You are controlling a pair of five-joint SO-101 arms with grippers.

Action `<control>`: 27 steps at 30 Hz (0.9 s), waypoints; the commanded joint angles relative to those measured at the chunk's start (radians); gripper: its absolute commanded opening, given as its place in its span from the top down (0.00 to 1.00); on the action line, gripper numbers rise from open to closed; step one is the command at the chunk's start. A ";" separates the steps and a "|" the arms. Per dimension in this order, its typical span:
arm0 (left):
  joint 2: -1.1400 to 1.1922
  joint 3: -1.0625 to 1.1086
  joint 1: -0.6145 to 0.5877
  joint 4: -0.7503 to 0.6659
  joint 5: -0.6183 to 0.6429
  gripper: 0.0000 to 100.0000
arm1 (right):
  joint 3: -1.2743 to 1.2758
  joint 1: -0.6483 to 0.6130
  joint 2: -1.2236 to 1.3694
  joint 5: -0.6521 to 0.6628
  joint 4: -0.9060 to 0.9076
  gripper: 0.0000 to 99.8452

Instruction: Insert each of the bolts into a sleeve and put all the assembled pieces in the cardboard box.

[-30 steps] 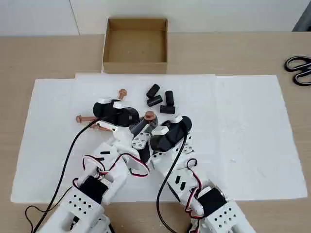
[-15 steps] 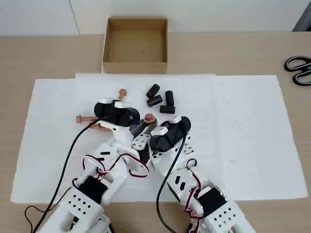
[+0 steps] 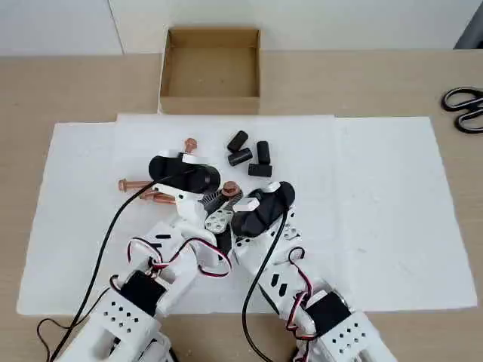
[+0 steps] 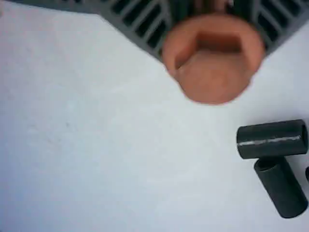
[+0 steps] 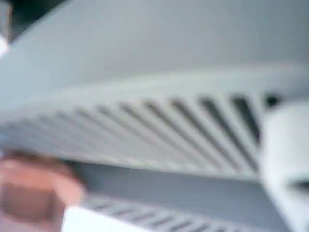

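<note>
Altogether: four sleeves (image 3: 240, 157), four bolts (image 3: 190, 143), one box (image 3: 210, 105).

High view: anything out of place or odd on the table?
Only the scissors lying at the far right of the table, unrelated to the task. Loose sleeves lie scattered, some touching; cardboard box upright, undamaged. Nothing spilled.

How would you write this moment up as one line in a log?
copper-coloured bolt: between left arm and right arm | four black cylindrical sleeves: loose on white sheet | brown cardboard box: empty
</note>
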 commanded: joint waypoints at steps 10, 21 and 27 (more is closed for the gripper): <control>0.006 0.005 0.057 0.071 0.000 1.00 | -0.023 0.004 -0.021 -0.008 -0.001 1.00; 0.006 0.005 0.071 0.081 0.000 0.89 | -0.023 0.004 -0.021 -0.008 0.001 1.00; 0.006 0.002 0.071 0.124 0.002 0.82 | -0.023 0.004 -0.021 -0.008 0.001 1.00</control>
